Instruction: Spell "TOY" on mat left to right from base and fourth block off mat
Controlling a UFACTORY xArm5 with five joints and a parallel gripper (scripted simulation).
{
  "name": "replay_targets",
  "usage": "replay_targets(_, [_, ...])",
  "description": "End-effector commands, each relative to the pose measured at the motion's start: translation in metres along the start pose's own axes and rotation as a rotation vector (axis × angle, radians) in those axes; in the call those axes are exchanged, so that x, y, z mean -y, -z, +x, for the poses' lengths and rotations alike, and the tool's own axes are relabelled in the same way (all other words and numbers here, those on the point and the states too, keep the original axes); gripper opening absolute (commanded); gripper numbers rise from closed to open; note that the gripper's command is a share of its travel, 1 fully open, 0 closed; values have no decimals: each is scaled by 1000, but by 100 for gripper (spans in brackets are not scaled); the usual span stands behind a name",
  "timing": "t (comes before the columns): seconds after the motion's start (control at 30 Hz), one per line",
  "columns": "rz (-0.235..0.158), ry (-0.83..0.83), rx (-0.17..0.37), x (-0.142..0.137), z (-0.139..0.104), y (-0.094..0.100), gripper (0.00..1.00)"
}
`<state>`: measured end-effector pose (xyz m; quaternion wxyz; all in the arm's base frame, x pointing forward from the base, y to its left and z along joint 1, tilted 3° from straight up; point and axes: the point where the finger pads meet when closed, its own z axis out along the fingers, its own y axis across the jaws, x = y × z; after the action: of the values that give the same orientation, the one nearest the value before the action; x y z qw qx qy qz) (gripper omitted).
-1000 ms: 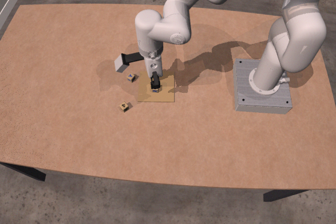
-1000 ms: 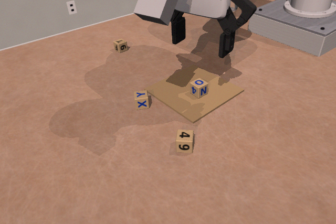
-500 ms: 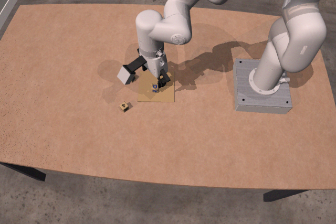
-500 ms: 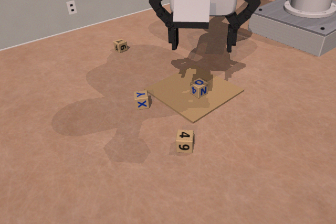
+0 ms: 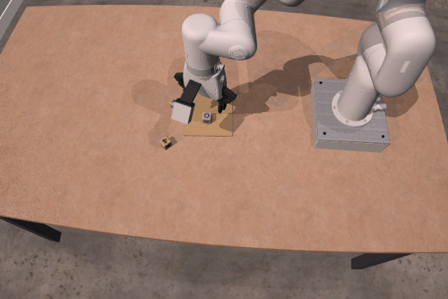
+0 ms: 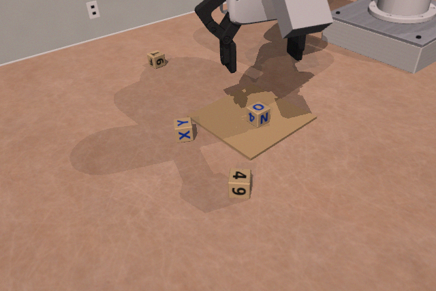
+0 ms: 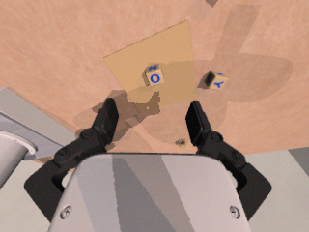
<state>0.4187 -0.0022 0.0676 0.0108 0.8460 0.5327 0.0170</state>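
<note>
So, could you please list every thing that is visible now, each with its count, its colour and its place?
Mat: one, tan, flat on the table in front of the robot's base.
Block with O on top: one, wooden with blue letters, on the mat.
Block with Y on top: one, wooden with blue letters, on the table just off the mat.
Number blocks: two, wooden with black digits, off the mat; one near, one far.
Table: one, reddish brown.
Wall socket: one, white, on the grey wall.
Base plate: one, grey.
Arm: one, white.
Gripper: one, black fingers, open, above the mat.
</note>
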Motion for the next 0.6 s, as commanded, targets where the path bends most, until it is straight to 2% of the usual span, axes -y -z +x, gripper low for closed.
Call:
replay_targets(0.0, [-3, 71, -1, -1, 0, 1, 100])
replay_targets(0.03, [-4, 155, -1, -1, 0, 1, 100])
replay_targets(0.5, [-4, 600, -1, 1, 0, 0, 100])
replay_targets(0.57, [-4, 600, -1, 1, 0, 0, 100])
